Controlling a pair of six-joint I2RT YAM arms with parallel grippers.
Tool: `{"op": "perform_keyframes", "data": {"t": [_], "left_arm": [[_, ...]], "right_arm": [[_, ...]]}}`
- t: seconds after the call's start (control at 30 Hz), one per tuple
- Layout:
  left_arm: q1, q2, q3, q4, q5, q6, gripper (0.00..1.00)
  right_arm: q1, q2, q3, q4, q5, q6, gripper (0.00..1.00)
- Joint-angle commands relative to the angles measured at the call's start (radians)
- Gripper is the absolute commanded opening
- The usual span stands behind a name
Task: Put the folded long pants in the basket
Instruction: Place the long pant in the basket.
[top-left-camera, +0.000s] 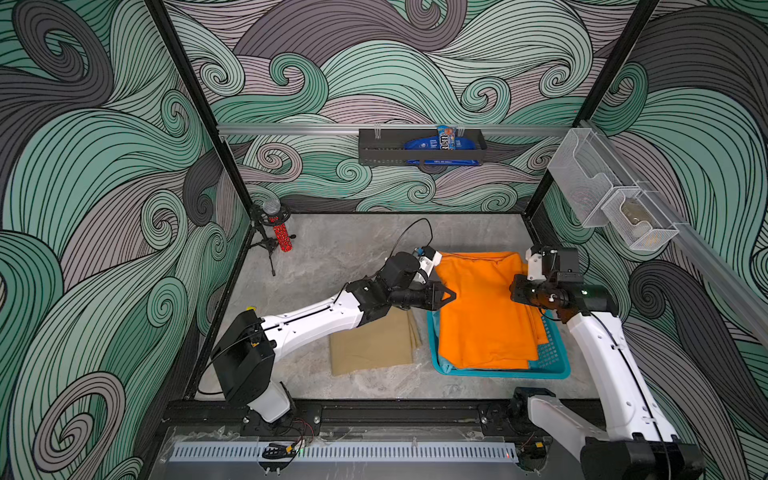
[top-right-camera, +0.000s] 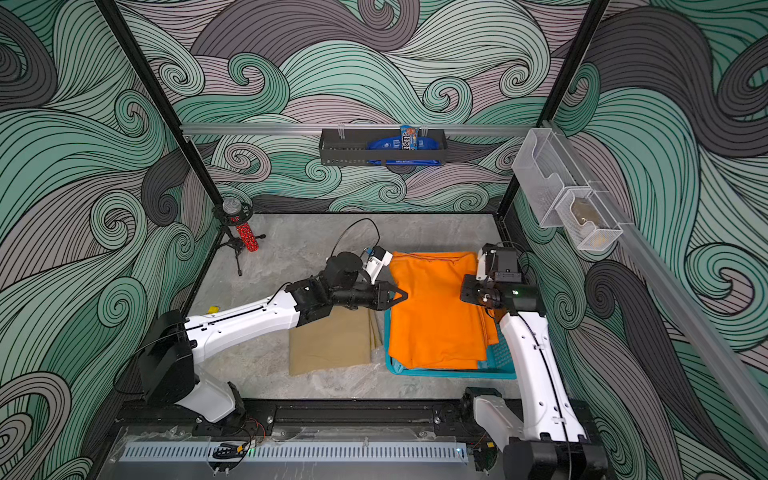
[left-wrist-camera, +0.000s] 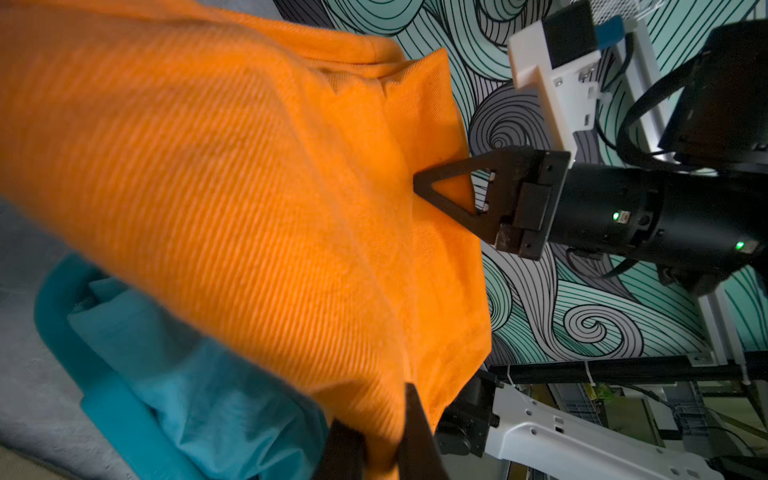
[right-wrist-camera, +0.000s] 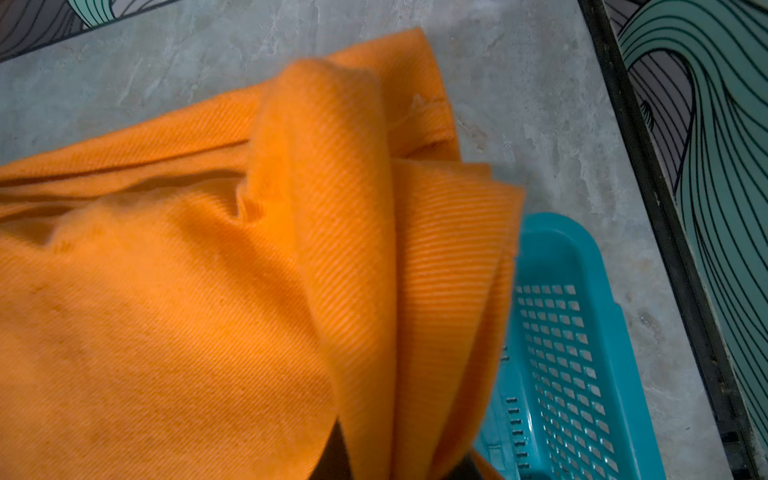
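1. Grip is held on the orange pants (top-left-camera: 482, 307) at two opposite side edges. The left end effector (top-left-camera: 451, 296) is closed on one edge, and the right end effector (left-wrist-camera: 419, 183) is closed on the other, with a pinch of cloth between its jaws.
2. The orange pants are hung over the basket (top-left-camera: 503, 373). Their near end is seen low in it, on the light blue pants (left-wrist-camera: 199, 374) that lie inside. Their far end is judged to reach past the far rim, above the counter (top-left-camera: 353, 249).
3. The tan pants (top-left-camera: 374, 345) are laid flat on the counter just beside the basket, partly under the left arm, and are not yet placed.
4. For a good placing, both end effectors should be moved together toward the robot, so that the far end is brought inside the rim before anything is lowered.
5. The cloth should be held lightly taut between the two grips. If one side is lowered first, the fold is likely to be opened or bunched.
6. The jaws should be opened only when the cloth is resting on the light blue pants, and both at the same time.
7. After release, the end effectors should be lifted straight up, because a fingertip can be caught in the fold and the pants can be pulled out.
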Motion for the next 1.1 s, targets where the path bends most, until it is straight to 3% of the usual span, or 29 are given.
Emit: {"op": "perform_keyframes", "data": {"t": [0.0,0.1,0.5,0.63,0.67,0.73,0.77,0.8,0.87,0.9,1.07], "left_arm": [[-0.027,0.006,-0.003,-0.107,0.017,0.053,0.0],[-0.038,0.041,0.005,-0.156,0.016,0.073,0.0],[-0.046,0.199,0.097,-0.348,-0.046,0.179,0.0],[-0.045,0.208,0.111,-0.352,-0.079,0.197,0.0],[-0.044,0.208,0.114,-0.35,-0.081,0.199,0.0],[-0.045,0.214,0.128,-0.351,-0.084,0.205,0.25],[-0.044,0.221,0.144,-0.366,-0.086,0.208,0.45],[-0.043,0.227,0.163,-0.384,-0.093,0.211,0.66],[-0.041,0.226,0.196,-0.407,-0.113,0.212,0.94],[-0.039,0.218,0.207,-0.407,-0.122,0.211,0.99],[-0.019,0.116,0.211,-0.357,-0.184,0.199,0.99]], "right_arm": [[-0.018,-0.02,-0.012,0.092,0.083,0.043,0.0],[-0.021,-0.031,-0.006,0.085,0.108,0.046,0.0],[-0.023,0.166,-0.032,0.052,0.091,0.051,0.03],[-0.021,0.195,-0.033,0.053,0.095,0.065,0.4],[-0.022,0.19,-0.032,0.053,0.103,0.069,0.54],[-0.022,0.174,-0.022,0.051,0.128,0.074,0.79],[-0.022,0.162,-0.016,0.051,0.143,0.074,0.89],[-0.022,0.152,-0.006,0.051,0.153,0.071,0.93],[-0.021,0.138,0.01,0.05,0.162,0.057,0.94],[-0.022,0.13,0.016,0.053,0.16,0.045,0.94],[-0.013,0.119,0.058,0.054,0.133,0.018,0.9]]}}
